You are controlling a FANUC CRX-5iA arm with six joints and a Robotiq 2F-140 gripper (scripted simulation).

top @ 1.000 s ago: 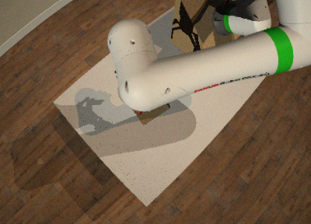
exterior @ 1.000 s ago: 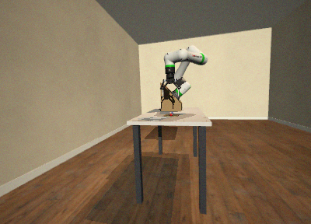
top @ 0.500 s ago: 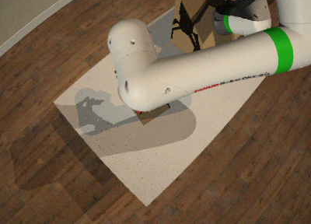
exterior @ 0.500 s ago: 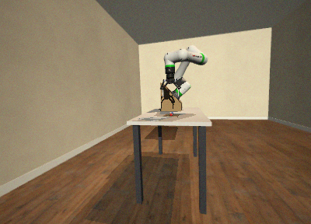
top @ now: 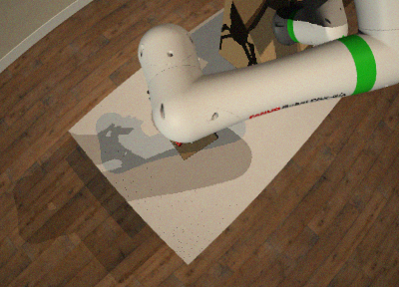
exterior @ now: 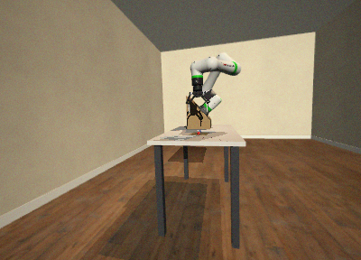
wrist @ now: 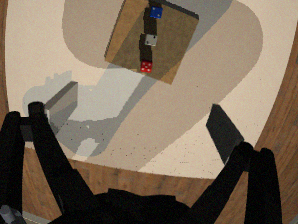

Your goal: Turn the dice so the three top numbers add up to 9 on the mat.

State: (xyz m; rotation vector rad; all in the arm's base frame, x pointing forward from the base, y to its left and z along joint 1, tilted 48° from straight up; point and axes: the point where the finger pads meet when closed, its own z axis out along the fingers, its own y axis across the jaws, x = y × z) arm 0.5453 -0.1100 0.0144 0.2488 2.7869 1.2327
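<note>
Wrist view, nearest first: gripper (wrist: 140, 129) with fingers spread fully apart, nothing between them, hanging high above the table (wrist: 40, 16). Beyond it, toward 12 o'clock, the brown mat (wrist: 169, 36) lies flat on the pale tabletop. Three dice stand in a line on the mat: red die (wrist: 145, 66) closest, grey die (wrist: 150, 40) just past it, blue die (wrist: 156, 12) farthest, at 12 o'clock. Top faces too small to read. Top view: white arm (top: 239, 93) hides most of the mat; only one corner and a sliver of red show.
</note>
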